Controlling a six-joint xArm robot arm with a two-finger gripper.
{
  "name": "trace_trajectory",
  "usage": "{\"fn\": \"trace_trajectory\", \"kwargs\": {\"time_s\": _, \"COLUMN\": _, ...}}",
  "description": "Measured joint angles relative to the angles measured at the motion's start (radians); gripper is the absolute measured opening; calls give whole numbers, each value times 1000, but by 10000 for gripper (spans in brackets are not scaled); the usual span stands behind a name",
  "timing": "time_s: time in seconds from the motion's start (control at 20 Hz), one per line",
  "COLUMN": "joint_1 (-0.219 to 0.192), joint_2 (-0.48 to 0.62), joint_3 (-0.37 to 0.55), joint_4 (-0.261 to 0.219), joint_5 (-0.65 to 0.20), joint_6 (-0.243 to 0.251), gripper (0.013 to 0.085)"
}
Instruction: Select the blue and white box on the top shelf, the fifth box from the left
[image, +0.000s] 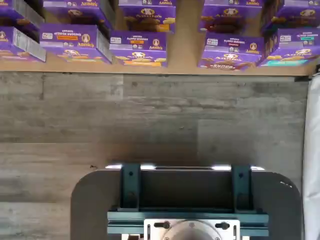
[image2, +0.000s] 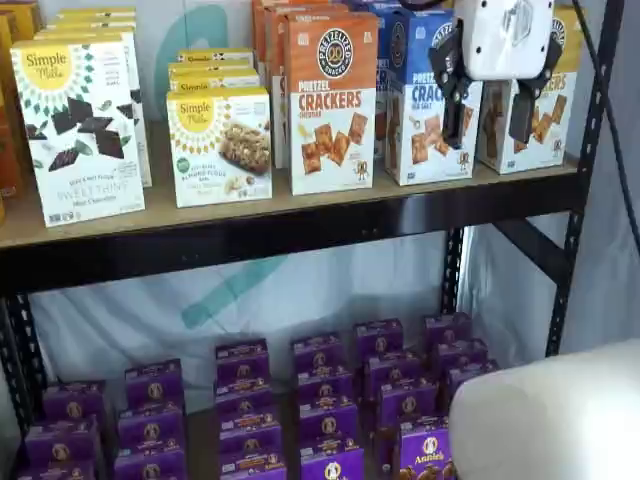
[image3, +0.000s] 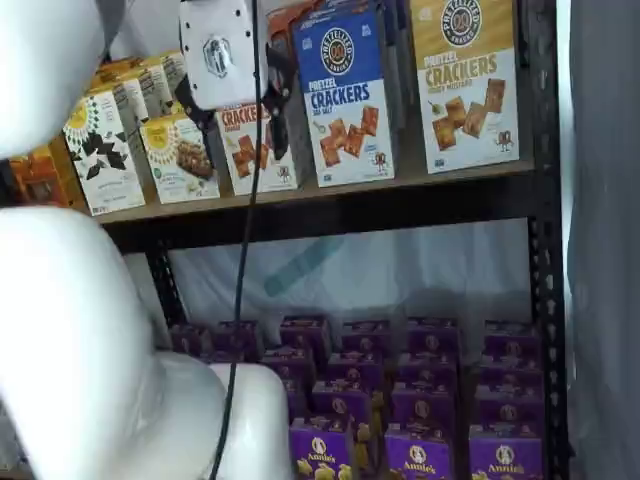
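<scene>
- The gripper (image2: 490, 105) hangs in front of the top shelf (image2: 300, 225), its two black fingers spread with a plain gap between them and nothing held.
- The blue and white box (image2: 425, 100) stands just behind the fingers in a shelf view, partly covered by one of them; the other finger overlaps the yellow-topped box (image2: 535, 120) on its far side.
- In a shelf view from the other angle the blue and white box (image3: 345, 95) sits clear of the gripper (image3: 240, 115), which there hangs before the orange-topped box (image3: 255, 145). So I judge the fingers are well out in front of the row, not yet at the box.
- The box stands upright, long axis vertical, printed face turned out toward the arm, narrow sides facing its neighbours.
- It looks like a light, stiff cardboard carton with smooth printed faces, likely a bit slippery and easy to dent.
- I would take it by the two narrow side walls, around mid-height or above, with a gentle squeeze; the gaps to its neighbours look tight.
- The wrist view shows only small purple boxes (image: 137, 47) on the lower level.
</scene>
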Motion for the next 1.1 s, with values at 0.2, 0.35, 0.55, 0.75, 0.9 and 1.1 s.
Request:
{"fn": "trace_trajectory", "kwargs": {"time_s": 0.2, "joint_1": -53, "joint_2": -10, "joint_3": 11, "joint_4": 58, "joint_5": -15, "joint_6": -29, "gripper": 850}}
{"fn": "trace_trajectory", "kwargs": {"time_s": 0.35, "joint_1": -55, "joint_2": -10, "joint_3": 13, "joint_4": 56, "joint_5": -20, "joint_6": -32, "gripper": 850}}
{"fn": "trace_trajectory", "kwargs": {"time_s": 0.55, "joint_1": -42, "joint_2": -8, "joint_3": 12, "joint_4": 36, "joint_5": -49, "joint_6": -30, "gripper": 850}}
{"fn": "trace_trajectory", "kwargs": {"time_s": 0.75, "joint_1": -29, "joint_2": 18, "joint_3": -16, "joint_4": 11, "joint_5": -101, "joint_6": -27, "gripper": 850}}
{"fn": "trace_trajectory", "kwargs": {"time_s": 0.9, "joint_1": -37, "joint_2": 55, "joint_3": -60, "joint_4": 3, "joint_5": -128, "joint_6": -38, "gripper": 850}}
{"fn": "trace_trajectory", "kwargs": {"time_s": 1.1, "joint_1": -63, "joint_2": 132, "joint_3": -149, "joint_4": 8, "joint_5": -122, "joint_6": -62, "gripper": 850}}
